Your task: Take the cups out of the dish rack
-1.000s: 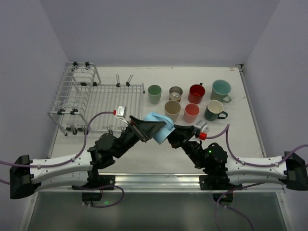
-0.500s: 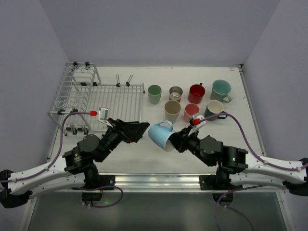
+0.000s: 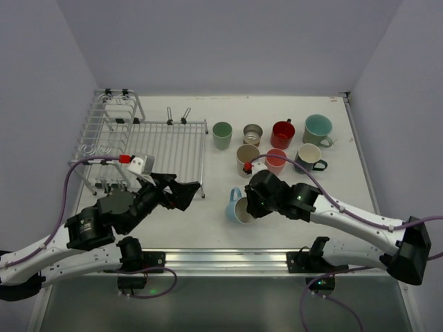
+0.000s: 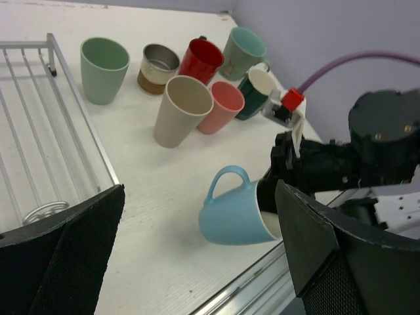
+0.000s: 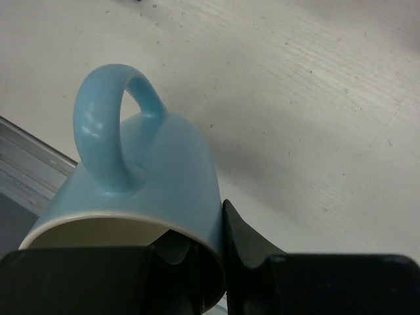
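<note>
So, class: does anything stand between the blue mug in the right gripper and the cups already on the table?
Nothing visible. Only bare table lies between the blue mug and the beige tumbler, the nearest one.

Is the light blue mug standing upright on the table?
No, the light blue mug is tipped on its side, its rim pinched in the right gripper.

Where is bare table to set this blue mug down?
Bare: the table between rack and beige cup, and the right edge beside the dark mug. Crowded: the back cluster around the red mug.
</note>
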Action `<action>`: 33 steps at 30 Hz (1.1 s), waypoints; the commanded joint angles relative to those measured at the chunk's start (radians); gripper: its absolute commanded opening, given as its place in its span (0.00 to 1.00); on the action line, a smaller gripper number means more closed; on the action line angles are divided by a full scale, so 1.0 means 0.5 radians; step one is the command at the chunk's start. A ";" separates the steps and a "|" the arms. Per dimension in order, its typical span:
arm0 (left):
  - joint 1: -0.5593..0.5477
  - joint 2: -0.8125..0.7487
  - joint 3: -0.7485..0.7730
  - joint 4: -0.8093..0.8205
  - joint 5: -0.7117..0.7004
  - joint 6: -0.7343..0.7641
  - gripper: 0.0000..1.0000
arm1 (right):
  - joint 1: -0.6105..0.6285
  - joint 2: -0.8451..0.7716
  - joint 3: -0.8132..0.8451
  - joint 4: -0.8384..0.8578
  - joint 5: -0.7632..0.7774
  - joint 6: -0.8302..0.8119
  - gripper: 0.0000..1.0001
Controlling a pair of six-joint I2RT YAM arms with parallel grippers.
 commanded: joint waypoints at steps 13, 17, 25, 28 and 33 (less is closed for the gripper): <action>-0.003 -0.172 -0.099 -0.115 -0.137 0.454 1.00 | -0.240 0.958 0.994 -0.368 -0.321 -0.413 0.00; -0.003 -0.375 -0.136 -0.106 -0.177 0.457 1.00 | -0.240 1.188 1.160 -0.456 -0.269 -0.447 0.00; -0.003 -0.434 -0.148 -0.134 -0.134 0.469 1.00 | -0.262 1.474 1.390 -0.533 -0.217 -0.536 0.00; -0.003 -0.394 -0.124 -0.134 -0.113 0.485 1.00 | -0.274 1.541 1.406 -0.524 -0.177 -0.563 0.00; -0.003 -0.360 -0.099 -0.131 -0.094 0.506 1.00 | -0.277 1.631 1.421 -0.527 -0.088 -0.606 0.00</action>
